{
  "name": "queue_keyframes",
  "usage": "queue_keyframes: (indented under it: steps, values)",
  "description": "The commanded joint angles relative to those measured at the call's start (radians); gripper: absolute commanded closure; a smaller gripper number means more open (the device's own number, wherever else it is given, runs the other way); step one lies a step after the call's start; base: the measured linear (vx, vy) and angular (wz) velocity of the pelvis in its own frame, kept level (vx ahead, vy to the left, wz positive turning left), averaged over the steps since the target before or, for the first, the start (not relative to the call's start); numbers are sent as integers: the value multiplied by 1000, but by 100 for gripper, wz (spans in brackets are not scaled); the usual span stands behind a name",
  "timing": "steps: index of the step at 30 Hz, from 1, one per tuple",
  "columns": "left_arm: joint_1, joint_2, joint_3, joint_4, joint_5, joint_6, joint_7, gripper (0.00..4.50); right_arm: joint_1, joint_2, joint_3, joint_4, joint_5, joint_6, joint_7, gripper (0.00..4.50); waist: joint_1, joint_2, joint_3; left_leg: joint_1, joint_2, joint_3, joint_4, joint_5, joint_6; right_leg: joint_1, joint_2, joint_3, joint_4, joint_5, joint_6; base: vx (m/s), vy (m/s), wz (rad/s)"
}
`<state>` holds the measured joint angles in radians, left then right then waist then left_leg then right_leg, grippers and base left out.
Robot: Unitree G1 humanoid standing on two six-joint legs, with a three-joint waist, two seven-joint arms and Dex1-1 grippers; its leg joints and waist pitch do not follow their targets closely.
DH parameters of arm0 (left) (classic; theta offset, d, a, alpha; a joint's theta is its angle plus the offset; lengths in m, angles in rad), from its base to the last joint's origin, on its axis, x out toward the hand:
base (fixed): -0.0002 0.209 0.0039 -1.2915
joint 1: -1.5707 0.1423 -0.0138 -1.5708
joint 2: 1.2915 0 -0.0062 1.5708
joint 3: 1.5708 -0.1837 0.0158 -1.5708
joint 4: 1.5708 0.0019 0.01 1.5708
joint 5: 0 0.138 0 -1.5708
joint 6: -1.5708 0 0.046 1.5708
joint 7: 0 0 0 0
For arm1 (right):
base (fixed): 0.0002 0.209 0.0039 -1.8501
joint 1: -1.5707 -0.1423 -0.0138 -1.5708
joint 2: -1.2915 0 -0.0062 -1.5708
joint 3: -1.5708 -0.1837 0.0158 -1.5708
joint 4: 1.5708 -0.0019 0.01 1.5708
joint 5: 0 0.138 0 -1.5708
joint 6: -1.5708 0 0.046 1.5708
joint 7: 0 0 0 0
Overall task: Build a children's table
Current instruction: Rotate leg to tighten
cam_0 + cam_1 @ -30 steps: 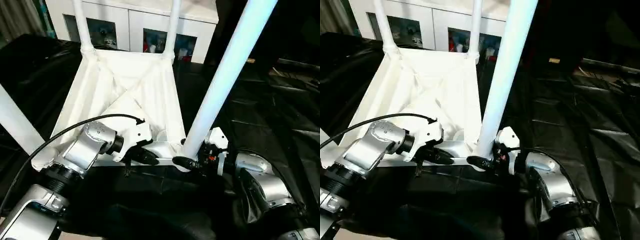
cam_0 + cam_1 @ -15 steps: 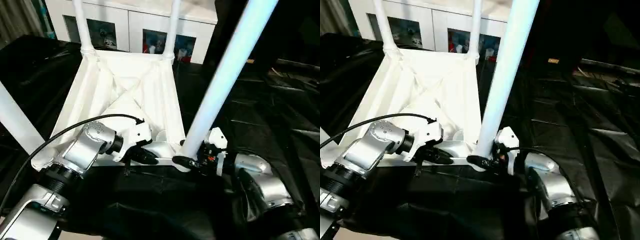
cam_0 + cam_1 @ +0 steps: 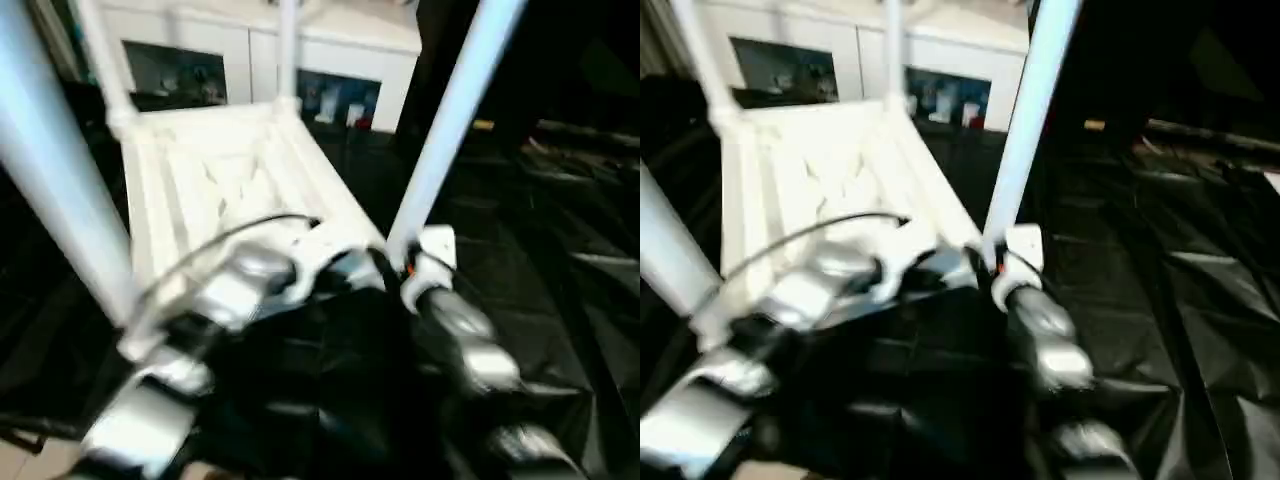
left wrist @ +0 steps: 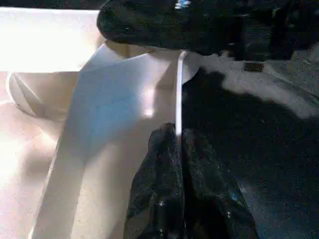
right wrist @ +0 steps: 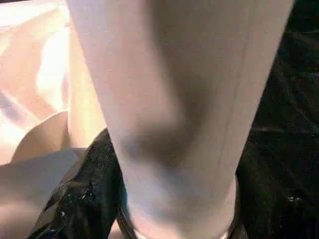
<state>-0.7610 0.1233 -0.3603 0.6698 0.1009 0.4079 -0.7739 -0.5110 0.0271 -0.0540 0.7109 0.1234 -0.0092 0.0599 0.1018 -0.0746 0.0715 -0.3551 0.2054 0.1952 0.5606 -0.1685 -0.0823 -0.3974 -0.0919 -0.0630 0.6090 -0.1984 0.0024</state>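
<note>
The children's table (image 3: 215, 170) lies upside down on the black cloth, ribbed underside up, with its white legs pointing upward. My left gripper (image 4: 178, 137) is shut on the thin near rim (image 4: 179, 84) of the top, close to the near right corner. My right gripper (image 3: 397, 272) sits at the base of the near right leg (image 3: 450, 110). In the right wrist view that leg (image 5: 179, 99) stands between the black fingers (image 5: 84, 194), just above its socket. The near left leg (image 3: 50, 150) rises large at the left. The right gripper (image 4: 164, 25) also shows across the left wrist view.
A white cabinet with glass doors (image 3: 330, 75) stands behind the table. The black-cloth work table (image 3: 560, 290) stretches away to the right in wrinkled folds. A black cable (image 3: 220, 240) arcs over my left forearm.
The table and my arms have swung and blurred, so I am turning the table. The table now looks turned, its near left leg larger. Both grippers keep the same holds.
</note>
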Motion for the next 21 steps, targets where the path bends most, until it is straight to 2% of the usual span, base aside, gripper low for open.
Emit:
queue_keyframes:
  steps: [1, 3, 5, 6, 7, 8, 9, 10, 12, 14, 15, 17, 18, 21]
  values:
    - [15, -10, -37, 55, 35, 16, 36, 450, 16, 18, 24, 48, -16, 15, 13, 148, -1, 12, -47, 8, 25, -22, -77, -345, -22, 23, -55, 44, -98, -361, -108, 0, 0, 0]
    - [19, -6, -39, 44, 33, 18, 28, 450, 28, 23, 26, 13, 14, -3, 98, 113, -1, 10, -48, 5, 25, -20, -76, -337, -13, 26, -53, 44, -93, -316, -119, 0, 0, 0]
    - [20, 1, -40, 37, 32, 18, 17, 450, 38, 18, 28, -10, 34, -9, 151, 104, 0, 11, -49, 1, 25, -20, -77, -319, -2, 30, -54, 44, -91, -290, -131, 0, 0, 0]
    - [22, 18, -43, 25, 31, 16, -10, 450, 50, -5, 38, -36, 44, -8, 211, 92, 2, 15, -50, 2, 25, -20, -76, -321, 1, 31, -54, 44, -91, -290, -132, 0, 0, 0]
    - [21, 22, -42, 28, 32, 11, -19, 450, 50, -14, 40, -34, 45, -13, 228, 79, 3, 12, -50, 3, 26, -19, -75, -316, 7, 31, -54, 45, -91, -276, -138, 0, 0, 0]
    - [23, 31, -43, 22, 31, 4, -39, 450, 54, -32, 48, -44, 46, -5, 262, 67, 3, 13, -50, 0, 25, -19, -76, -306, 9, 34, -53, 44, -90, -268, -146, 0, 0, 0]
    - [23, 31, -43, 22, 31, 4, -39, 450, 54, -32, 48, -44, 46, -5, 262, 67, 3, 12, -50, -1, 25, -19, -76, -299, 10, 35, -53, 44, -89, -263, -149, 0, 0, 0]
    - [43, 71, -61, -22, 26, -12, -119, 450, 86, -103, 76, -104, 62, 20, 397, 62, 4, 11, -51, -1, 26, -19, -75, -286, 12, 39, -54, 43, -88, -251, -155, 0, 0, 0]
    - [63, 105, -80, -67, 18, -1, -186, 450, 111, -159, 93, -153, 74, 28, 495, 62, 7, 12, -53, -2, 28, -17, -70, -253, 34, 43, -55, 44, -84, -203, -168, 0, 0, 0]
    - [87, 148, -108, -118, 20, -44, -248, 450, 133, -210, 101, -193, 87, 31, 589, 62, 7, 13, -54, -2, 30, -16, -70, -243, 39, 42, -54, 44, -82, -187, -182, 0, 0, 0]
    - [87, 148, -108, -118, 20, -44, -248, 450, 133, -210, 101, -193, 87, 31, 589, 62, 6, 12, -55, -2, 30, -16, -69, -236, 40, 43, -53, 44, -79, -172, -188, 0, 0, 0]
    - [113, 186, -120, -188, 0, -41, -310, 450, 161, -264, 111, -247, 113, 45, 703, 62, 8, 17, -57, -1, 33, -15, -67, -206, 48, 45, -51, 43, -70, -107, -219, 0, 0, 0]
    - [117, 194, -122, -200, -3, -37, -321, 450, 166, -272, 113, -258, 119, 51, 721, 62, 8, 16, -56, -1, 32, -14, -66, -197, 52, 44, -50, 43, -68, -90, -225, 0, 0, 0]
    - [143, 242, -133, -267, -24, -52, -401, 450, 190, -312, 130, -308, 146, 78, 809, 62, 14, 21, -58, 5, 34, -12, -64, -189, 59, 43, -49, 43, -64, -49, -245, 0, 0, 0]
